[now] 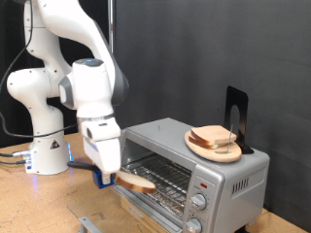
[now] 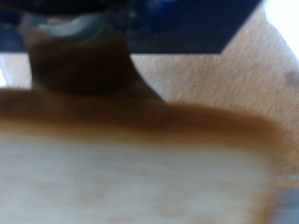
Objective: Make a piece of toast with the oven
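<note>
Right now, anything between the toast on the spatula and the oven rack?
Nothing visible. The oven door is down, and the gripper holds a spatula with the piece of toast on it at the opening, in front of the wire rack. The plate of bread sits on the oven's top, out of the path.

The oven (image 1: 190, 165) has its door down, so its mouth stands open toward the exterior view's left, where the gripper (image 1: 105, 175) and the piece of toast (image 1: 136, 181) fill the approach. Its roof is taken by a wooden plate (image 1: 215, 147) and a black stand (image 1: 236, 118).
</note>
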Robot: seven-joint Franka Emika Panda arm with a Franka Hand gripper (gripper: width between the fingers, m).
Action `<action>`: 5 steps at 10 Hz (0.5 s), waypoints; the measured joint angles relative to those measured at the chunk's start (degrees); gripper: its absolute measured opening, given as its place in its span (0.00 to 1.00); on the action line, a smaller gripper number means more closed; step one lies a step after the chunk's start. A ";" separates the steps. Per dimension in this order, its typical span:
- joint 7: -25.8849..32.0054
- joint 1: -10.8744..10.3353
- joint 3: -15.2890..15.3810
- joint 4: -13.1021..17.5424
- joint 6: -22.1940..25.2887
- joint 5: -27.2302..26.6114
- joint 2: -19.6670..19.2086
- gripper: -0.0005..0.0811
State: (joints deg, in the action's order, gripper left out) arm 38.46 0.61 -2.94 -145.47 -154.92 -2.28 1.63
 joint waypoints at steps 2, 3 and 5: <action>-0.17 -1.09 1.46 0.74 -0.20 -2.42 0.59 0.50; -0.32 -1.46 2.11 0.87 -0.09 -3.35 1.17 0.50; -1.40 -2.11 3.15 0.92 1.25 -3.78 2.07 0.50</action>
State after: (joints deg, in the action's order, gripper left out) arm 37.06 -1.50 0.21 -144.55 -153.67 -6.06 3.71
